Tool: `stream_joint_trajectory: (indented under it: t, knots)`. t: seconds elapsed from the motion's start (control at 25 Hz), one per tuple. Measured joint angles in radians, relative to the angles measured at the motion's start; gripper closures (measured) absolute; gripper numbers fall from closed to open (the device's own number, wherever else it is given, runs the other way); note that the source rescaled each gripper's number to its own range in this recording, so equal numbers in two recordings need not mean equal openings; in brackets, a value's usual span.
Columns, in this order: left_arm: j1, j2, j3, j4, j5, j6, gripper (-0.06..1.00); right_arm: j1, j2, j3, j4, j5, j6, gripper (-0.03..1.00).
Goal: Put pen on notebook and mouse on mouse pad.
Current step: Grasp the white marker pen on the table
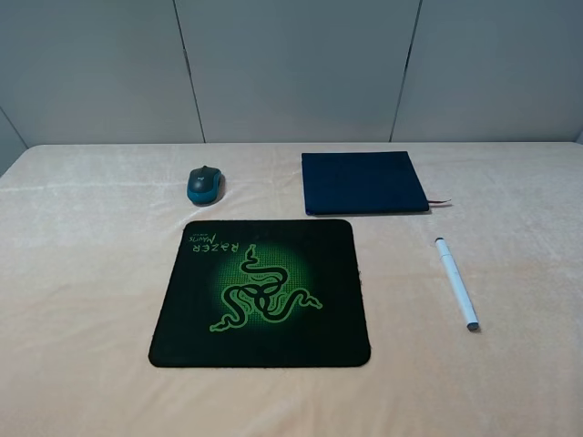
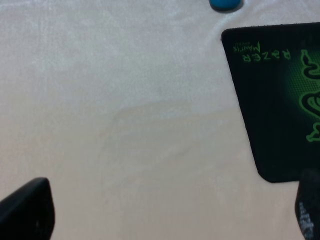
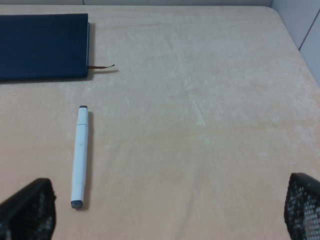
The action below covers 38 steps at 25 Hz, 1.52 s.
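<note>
**Ana:** Where is the mouse?

**Ben:** The mouse (image 1: 204,185) sits on the table (image 1: 82,273), just beyond the far left corner of the mouse pad (image 1: 337,264). It is near the pad's edge but apart from it. The pad lies flat, its green emblem fully in view.

**Ana:** And the pen?

**Ben:** The pen (image 1: 455,282) lies on the table to the right of the pad, apart from it. It is on the near side of the notebook (image 1: 363,182) and not touching it. The notebook lies closed at the back, right of the mouse, with its ribbon bookmark (image 1: 441,202) poking out at one corner.

**Ana:** What about the left pincer?

**Ben:** The left pincer (image 2: 167,210) is released. Its dark fingers stand wide apart with only bare table between them, and one finger is close to a corner of the pad.

**Ana:** And the right one?

**Ben:** The right pincer (image 3: 165,207) is released too, spread wide over the table and grasping nothing. The pen lies just ahead of one finger, not between the two.
</note>
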Motion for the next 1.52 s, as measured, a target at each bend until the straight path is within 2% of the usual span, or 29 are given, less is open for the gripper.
stream_joint_trajectory:
  t: [1.32,1.52]
  knots:
    - [0.0,0.0,0.0,0.0,0.0,0.0,0.02,0.0,0.0,0.0,0.0,0.0,0.001,-0.03]
    - [0.0,0.0,0.0,0.0,0.0,0.0,0.02,0.0,0.11,-0.071,0.0,0.008,0.001,-0.03]
